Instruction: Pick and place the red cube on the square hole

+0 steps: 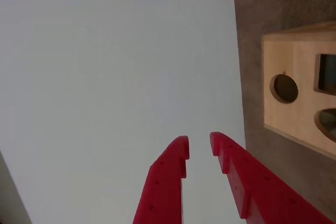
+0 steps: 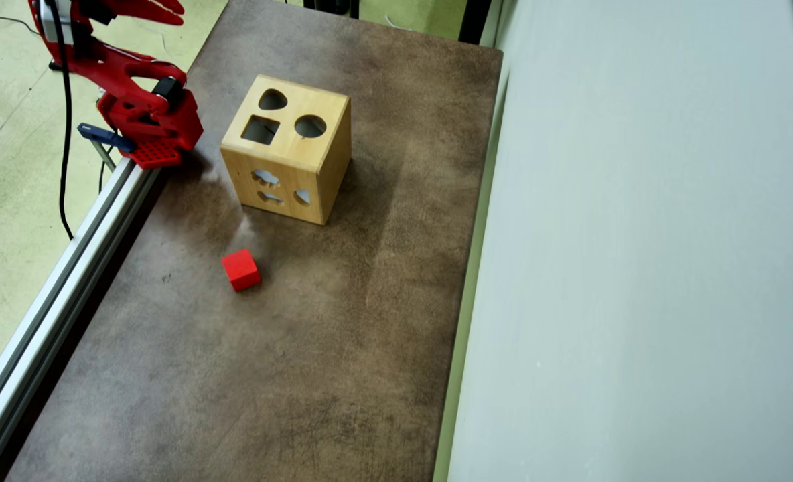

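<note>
The red cube (image 2: 240,269) lies on the brown table, in front of the wooden shape-sorter box (image 2: 289,150) in the overhead view. The square hole (image 2: 260,129) is on the box's top face, beside a round hole and a heart-shaped hole. My red gripper (image 2: 169,8) is raised at the top left edge of the overhead view, far from the cube. In the wrist view the gripper (image 1: 199,145) has its jaws a little apart with nothing between them. It points at a grey wall, with the box (image 1: 294,77) at the right. The cube is out of the wrist view.
The arm's red base (image 2: 149,120) is clamped to an aluminium rail (image 2: 68,268) along the table's left edge. A grey wall (image 2: 637,268) borders the table (image 2: 343,348) on the right. Cables lie on the floor at the left.
</note>
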